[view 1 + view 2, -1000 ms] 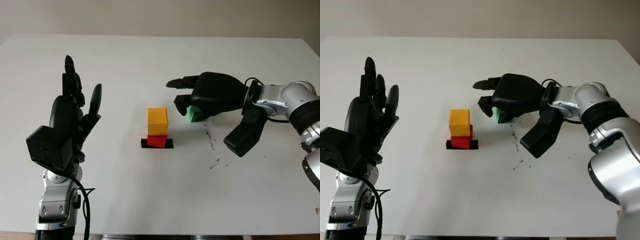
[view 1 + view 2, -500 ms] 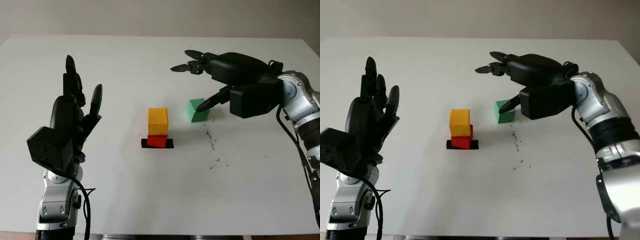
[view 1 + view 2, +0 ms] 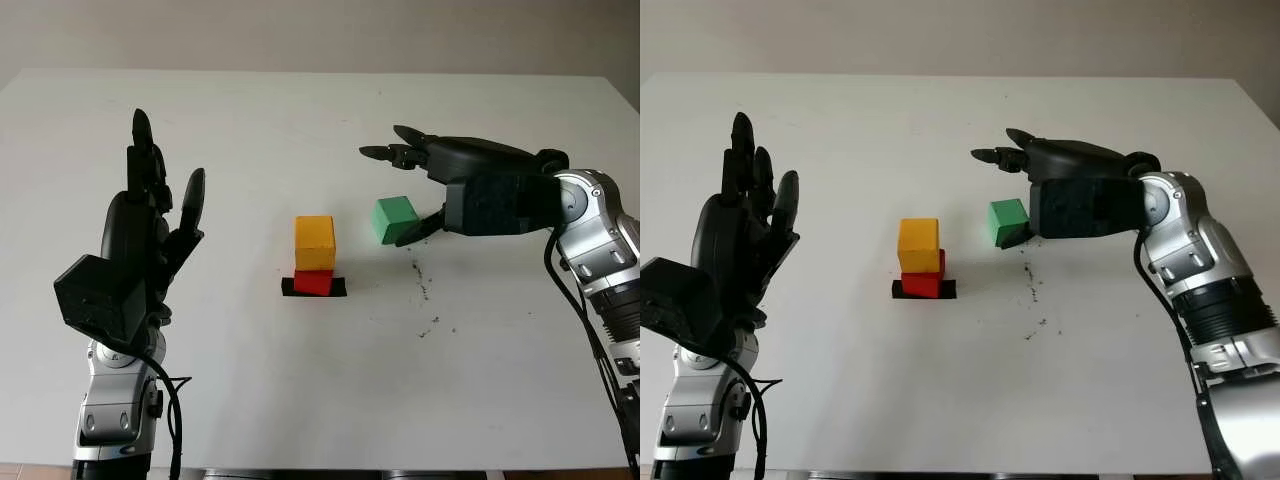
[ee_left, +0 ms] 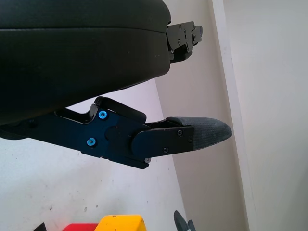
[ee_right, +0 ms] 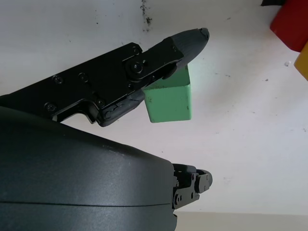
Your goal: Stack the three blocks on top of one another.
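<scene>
Green block (image 3: 396,218): on the white desk (image 3: 300,380), just right of the stack, apart from it; uncovered now, where a second ago lay hidden under the right palm.
Yellow block (image 3: 315,242): seated on the red block (image 3: 313,282); unmoved across the last second.
Red block: on a black marker strip (image 3: 313,289) at desk centre; base of the stack.
Right robot hand (image 3: 425,185): open, holding nothing; raised off the green block half a second ago, now still hovering above it. Thumb (image 5: 168,50) above the block in the right wrist view, not touching; upper fingers (image 3: 395,152) reaching out above and beyond the block, not closed on it.
Left robot hand (image 3: 140,235): open, upright at the left of the desk, well apart from all blocks; same place as a second ago.
Dark specks (image 3: 425,290): scattered on the desk right of the stack.
Meaning for the task: first grasp apparently let go, with a re-approach under way; two of three blocks stacked, green one not yet lifted.
Next need, as judged: firm closure around the green block before any lift toward the yellow top.
</scene>
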